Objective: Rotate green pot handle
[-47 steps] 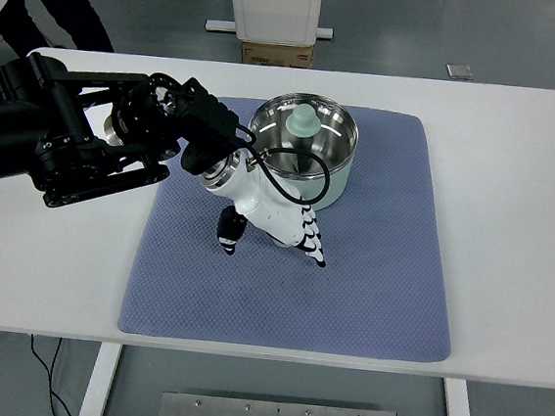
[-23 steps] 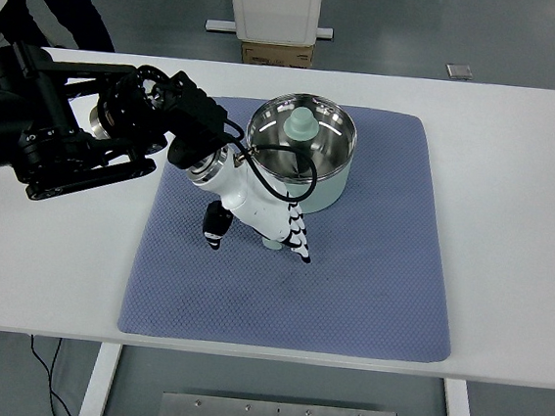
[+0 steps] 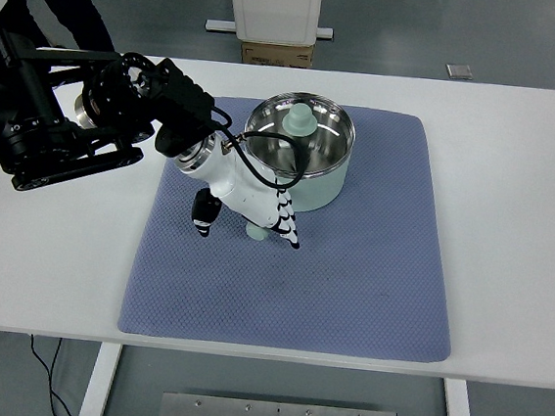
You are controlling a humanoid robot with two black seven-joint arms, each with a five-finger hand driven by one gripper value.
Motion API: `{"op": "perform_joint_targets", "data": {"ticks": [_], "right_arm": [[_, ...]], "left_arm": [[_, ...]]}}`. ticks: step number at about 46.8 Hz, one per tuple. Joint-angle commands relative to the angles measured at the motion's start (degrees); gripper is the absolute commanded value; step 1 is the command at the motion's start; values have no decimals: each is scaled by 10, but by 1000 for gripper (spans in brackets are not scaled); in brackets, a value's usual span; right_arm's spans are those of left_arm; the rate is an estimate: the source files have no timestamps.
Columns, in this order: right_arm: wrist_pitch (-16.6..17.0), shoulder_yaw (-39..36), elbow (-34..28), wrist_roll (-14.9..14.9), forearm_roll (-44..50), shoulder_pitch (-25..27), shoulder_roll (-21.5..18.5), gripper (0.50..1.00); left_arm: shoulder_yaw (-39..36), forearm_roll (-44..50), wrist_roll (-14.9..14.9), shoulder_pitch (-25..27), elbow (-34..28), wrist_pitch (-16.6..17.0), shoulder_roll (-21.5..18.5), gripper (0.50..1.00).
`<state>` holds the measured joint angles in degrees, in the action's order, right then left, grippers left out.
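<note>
One robot hand grips the unlabelled green pot handle.

Pale green pot on a blue dimpled mat.

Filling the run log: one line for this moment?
left hand: on green pot handle | pot: on blue mat | right arm: unseen

Long white rectangular table, near edge at bottom of frame. Directly on it: square blue-grey textured fabric mat, approx. centred, lying flat w/ slightly rounded corners. Bare white tabletop shows left & right of mat.
</note>
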<state>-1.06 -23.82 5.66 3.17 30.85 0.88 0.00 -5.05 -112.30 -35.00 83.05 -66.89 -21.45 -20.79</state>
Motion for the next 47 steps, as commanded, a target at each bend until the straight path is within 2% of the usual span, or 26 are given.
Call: {"op": "perform_joint_targets", "data": {"ticks": [1,23,47], "right_arm": [[0,0,1,0,-1,0,0,1000],[0,0,1,0,-1,0,0,1000],[0,0,-1,0,0,0,0,1000]], "left_arm": [[0,-2,0,0,0,0,-6,1000],[-19,-7,0,5,0,0,-14,1000],[-34,-8,0,12,0,1,-64,1000]]}}
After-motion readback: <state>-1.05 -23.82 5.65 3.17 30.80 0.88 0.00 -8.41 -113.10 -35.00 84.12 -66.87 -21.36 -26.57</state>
